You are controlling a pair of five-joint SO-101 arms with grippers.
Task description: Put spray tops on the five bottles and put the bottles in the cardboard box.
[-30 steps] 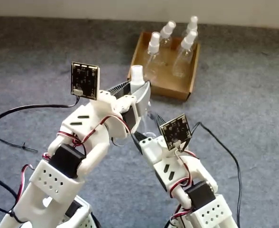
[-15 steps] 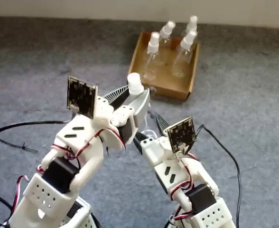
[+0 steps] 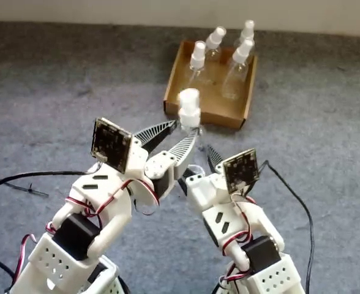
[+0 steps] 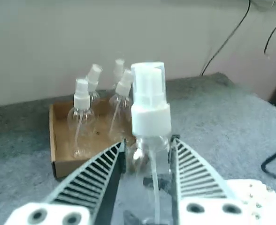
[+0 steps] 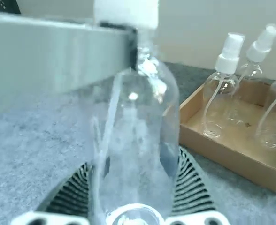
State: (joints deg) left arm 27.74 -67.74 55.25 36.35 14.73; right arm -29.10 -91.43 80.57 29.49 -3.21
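Note:
A clear bottle with a white spray top [image 3: 189, 104] stands upright above the carpet, held by my right gripper alone. My left gripper [image 3: 187, 130] is opening around its neck just below the spray top [image 4: 149, 103]. My right gripper [image 3: 197, 168] is shut on the bottle's body [image 5: 138, 136] lower down. The cardboard box [image 3: 207, 116] lies just beyond, with several capped bottles [image 3: 199, 61] standing in it. These bottles [image 4: 81, 117] and the box wall [image 4: 53, 140] show behind the held bottle.
Grey carpet covers the floor. Black cables [image 3: 33, 142] and a zip tie [image 3: 21, 187] lie at the left, and another cable [image 3: 296, 202] runs along the right. A pale wall borders the far side, behind the box [image 5: 232, 157].
The held bottle has shifted right and stands more upright. The left arm has drawn back and lower, and the right arm has edged right with the bottle.

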